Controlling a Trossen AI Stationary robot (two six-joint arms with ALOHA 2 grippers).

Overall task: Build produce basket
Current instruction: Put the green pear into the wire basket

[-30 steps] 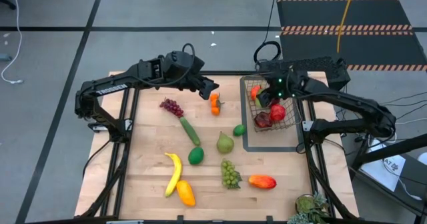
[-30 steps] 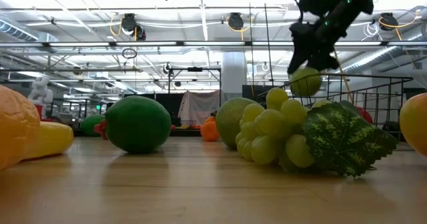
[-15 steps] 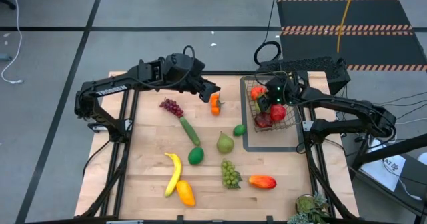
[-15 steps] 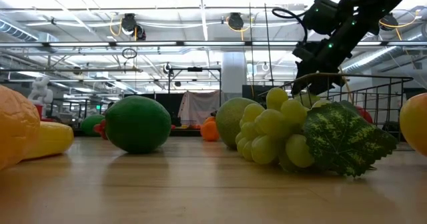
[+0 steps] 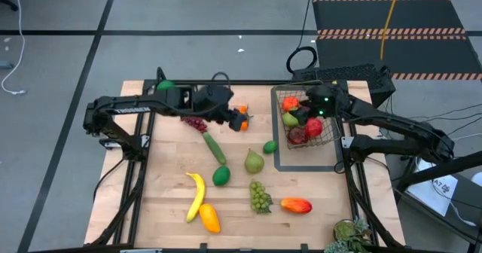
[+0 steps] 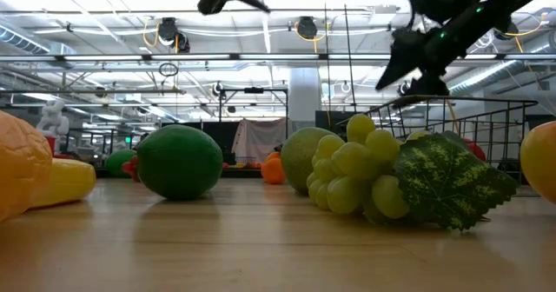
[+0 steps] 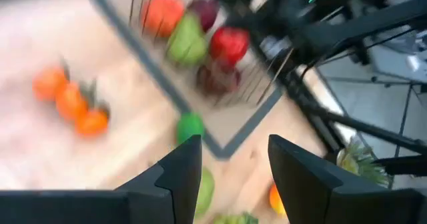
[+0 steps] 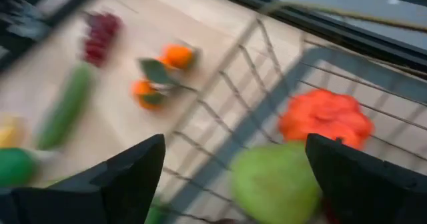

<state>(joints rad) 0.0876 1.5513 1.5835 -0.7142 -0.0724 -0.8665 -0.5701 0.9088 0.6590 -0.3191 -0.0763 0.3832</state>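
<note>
Basket (image 5: 325, 141) is taking a green pear (image 8: 275, 183); right gripper (image 5: 300, 108) is hanging above, jaws wide, empty. Left gripper (image 5: 239, 122), part open, is reaching for oranges (image 7: 70, 101); should centre first.

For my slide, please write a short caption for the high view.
Right gripper open above the basket; left gripper beside the oranges.

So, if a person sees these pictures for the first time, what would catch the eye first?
Probably the wire basket at the table's right side, already holding red, orange and green fruit, with the right gripper open just above it. Next, the loose produce scattered across the wooden table: a yellow banana, green grapes and a cucumber. The left gripper is near the small oranges.
</note>
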